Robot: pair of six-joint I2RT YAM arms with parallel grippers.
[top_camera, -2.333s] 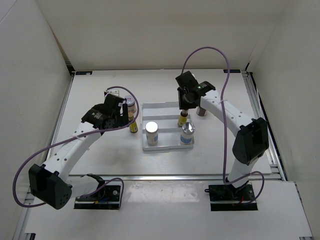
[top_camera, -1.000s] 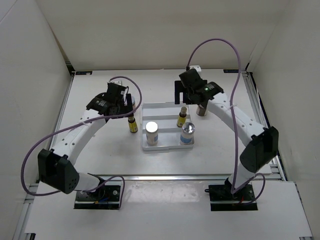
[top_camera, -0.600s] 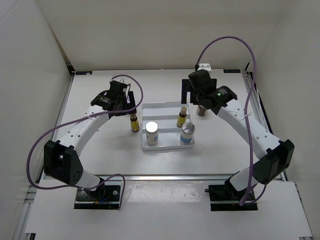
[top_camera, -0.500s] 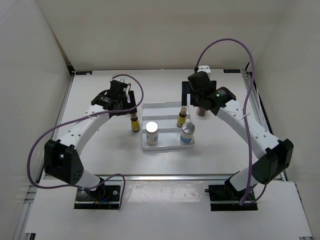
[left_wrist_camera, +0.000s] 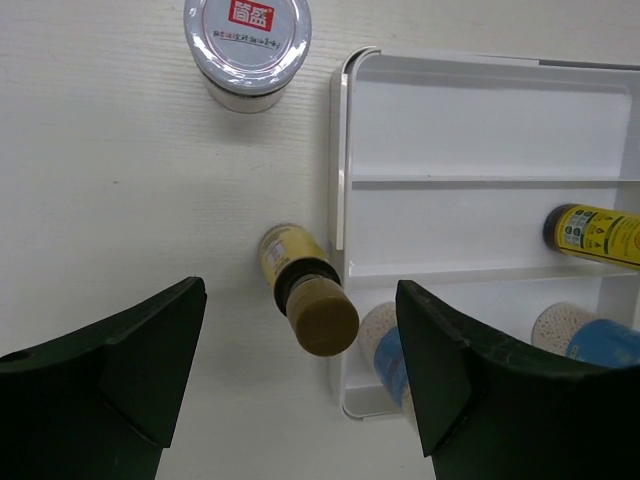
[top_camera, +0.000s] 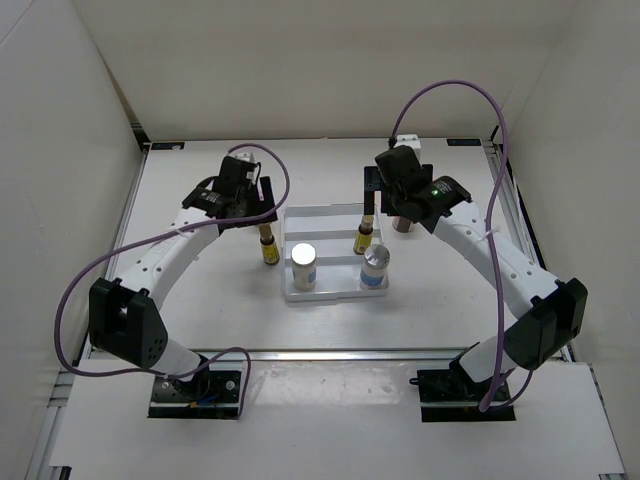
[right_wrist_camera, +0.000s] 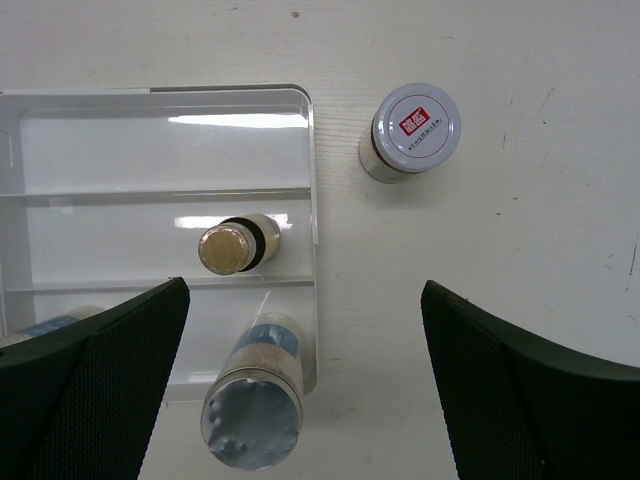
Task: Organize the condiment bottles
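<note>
A white ridged tray [top_camera: 322, 224] is sitting in the middle of the desk [top_camera: 230, 310]. The left white bottle [top_camera: 304, 264] and the right white bottle [top_camera: 375, 266], both silver-capped, are standing at opposite ends of the tray's near row. The inner yellow bottle [top_camera: 365, 238] is standing in the tray's middle row, at the right end. The outer yellow bottle [left_wrist_camera: 305, 295] is standing on the desk just outside the tray's left edge. The left jar [left_wrist_camera: 247, 40] is sitting beside the tray's far left corner, and the right jar [right_wrist_camera: 414, 131] is sitting beside its far right corner. The left end effector [left_wrist_camera: 300, 300] is hovering over the outer yellow bottle with its fingers spread wide, gripping nothing. The right end effector [right_wrist_camera: 305, 290] is hovering over the tray's right edge, likewise spread wide and empty.
</note>
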